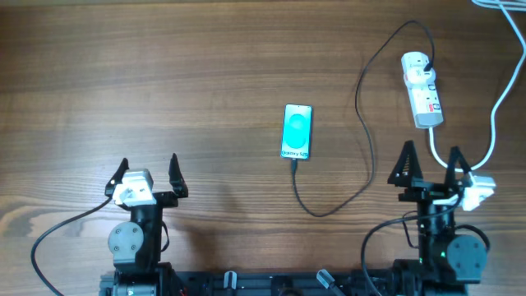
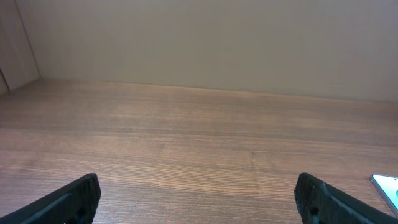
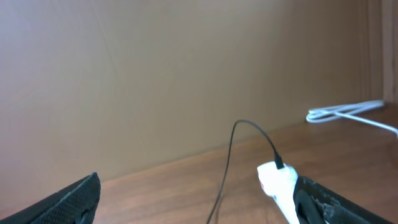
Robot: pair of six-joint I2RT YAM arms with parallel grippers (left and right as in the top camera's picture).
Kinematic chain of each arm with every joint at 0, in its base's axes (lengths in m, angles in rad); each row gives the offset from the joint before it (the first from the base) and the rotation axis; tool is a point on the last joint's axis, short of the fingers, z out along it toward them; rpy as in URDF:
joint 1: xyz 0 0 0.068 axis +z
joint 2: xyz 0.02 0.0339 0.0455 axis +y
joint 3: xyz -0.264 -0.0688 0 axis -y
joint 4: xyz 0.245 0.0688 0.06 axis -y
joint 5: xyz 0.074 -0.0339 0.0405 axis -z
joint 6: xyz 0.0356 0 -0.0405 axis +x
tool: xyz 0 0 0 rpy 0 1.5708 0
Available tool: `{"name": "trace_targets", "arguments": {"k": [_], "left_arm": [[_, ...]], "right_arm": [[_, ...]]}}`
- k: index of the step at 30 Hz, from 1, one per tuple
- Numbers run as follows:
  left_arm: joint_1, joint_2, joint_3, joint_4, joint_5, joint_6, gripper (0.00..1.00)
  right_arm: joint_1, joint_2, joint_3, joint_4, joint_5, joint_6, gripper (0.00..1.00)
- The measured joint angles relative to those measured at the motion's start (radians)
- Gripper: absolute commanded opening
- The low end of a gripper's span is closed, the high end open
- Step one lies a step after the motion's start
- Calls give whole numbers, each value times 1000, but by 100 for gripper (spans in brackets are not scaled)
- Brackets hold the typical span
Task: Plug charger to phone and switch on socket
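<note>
The phone lies flat mid-table, its cyan screen up; its corner shows in the left wrist view. The thin black charger cable runs from the phone's near end in a loop up to the white adapter on the socket, a white power strip at the far right. The socket also shows in the right wrist view with the cable leaving it. My left gripper is open and empty at the near left. My right gripper is open and empty, just near of the socket.
The socket's thick white cord curves along the right edge, past my right arm, and off the far right corner; it also shows in the right wrist view. A plain wall stands behind the table.
</note>
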Motion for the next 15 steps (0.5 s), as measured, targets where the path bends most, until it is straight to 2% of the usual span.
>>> {"name": "trace_targets", "arguments": {"k": [4,9,12,15], "left_arm": [[0,0,0,0,0,0,100],[0,0,0,0,0,0,100],[0,0,0,0,0,0,100],[0,0,0,0,0,0,100]], "right_arm": [[-32,-3,-132,192,-52,0,100],[-76,-4,-168,145,-100,-4,100],[-93,-5,-168,29,-99,-11,100],[-93,-5,-169,18,-99,-29,100]]}}
